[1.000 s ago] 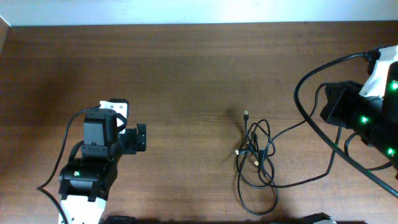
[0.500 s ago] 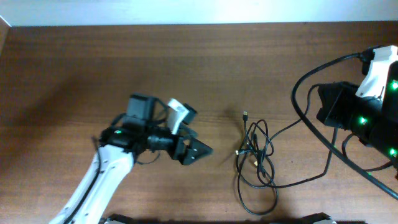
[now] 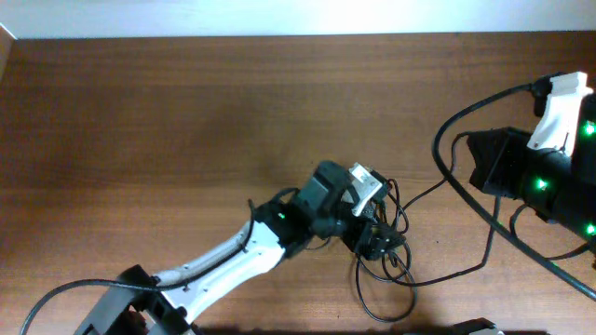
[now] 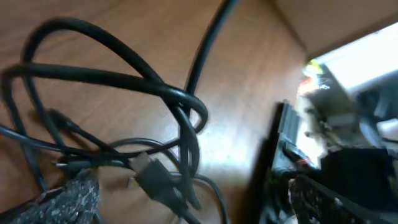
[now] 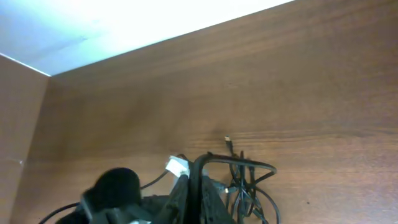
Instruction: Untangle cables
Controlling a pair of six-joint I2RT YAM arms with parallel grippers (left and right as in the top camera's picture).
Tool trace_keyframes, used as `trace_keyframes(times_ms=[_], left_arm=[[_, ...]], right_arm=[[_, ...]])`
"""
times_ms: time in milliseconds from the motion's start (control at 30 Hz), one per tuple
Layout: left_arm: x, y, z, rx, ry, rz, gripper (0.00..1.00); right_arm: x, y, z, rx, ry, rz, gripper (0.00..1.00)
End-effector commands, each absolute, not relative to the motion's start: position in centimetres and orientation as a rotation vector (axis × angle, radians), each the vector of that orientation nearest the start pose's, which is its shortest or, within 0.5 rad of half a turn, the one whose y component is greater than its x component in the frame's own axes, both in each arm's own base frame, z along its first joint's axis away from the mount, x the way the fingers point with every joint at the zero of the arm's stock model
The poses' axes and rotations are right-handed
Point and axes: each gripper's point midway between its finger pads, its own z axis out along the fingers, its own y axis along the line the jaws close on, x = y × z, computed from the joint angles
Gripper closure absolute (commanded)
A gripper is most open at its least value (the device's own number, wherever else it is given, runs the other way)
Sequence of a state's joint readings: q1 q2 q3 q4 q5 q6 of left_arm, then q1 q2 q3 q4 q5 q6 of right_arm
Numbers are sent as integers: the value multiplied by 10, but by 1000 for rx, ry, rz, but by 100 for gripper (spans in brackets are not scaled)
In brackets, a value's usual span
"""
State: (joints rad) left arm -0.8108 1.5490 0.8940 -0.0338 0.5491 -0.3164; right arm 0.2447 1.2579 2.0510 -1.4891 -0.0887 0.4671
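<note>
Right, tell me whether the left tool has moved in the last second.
Yes: the left tool swept rightward across the table and now sits over the cables.

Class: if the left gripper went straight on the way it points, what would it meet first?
The tangled cables, lying just ahead of the open left gripper; the exact gap is unclear.

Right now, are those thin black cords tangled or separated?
Tangled: the cables lie looped over and through one another in one heap.

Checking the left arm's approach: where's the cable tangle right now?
Overhead view: the cables lie right of centre on the table, toward its near edge, with the open left gripper directly over the tangle's upper part.
</note>
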Motion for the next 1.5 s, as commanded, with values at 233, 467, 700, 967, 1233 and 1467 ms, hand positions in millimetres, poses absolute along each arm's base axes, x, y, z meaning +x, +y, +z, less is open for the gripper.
trace_keyframes(times_ms=[233,467,700,967,1233,1467], left_arm=[[259,-364,74,699,2384,-900,1],[316,-217,24,171,2747,-578,1],[325,-132,10,-123,2862,-460,2],[305,-104,1,-166,2965,-359,1],[271,-200,58,400,2733,-1313,2],[277,-212,75,311,2678,-1468,1]], right_arm=[[230,85,431,137,2293,534,96],[222,63,433,198,2261,416,96],[221,48,427,245,2273,314,96],[245,41,459,405,2090,357,96],[254,44,475,421,2014,405,96],[251,44,471,419,2035,406,96]])
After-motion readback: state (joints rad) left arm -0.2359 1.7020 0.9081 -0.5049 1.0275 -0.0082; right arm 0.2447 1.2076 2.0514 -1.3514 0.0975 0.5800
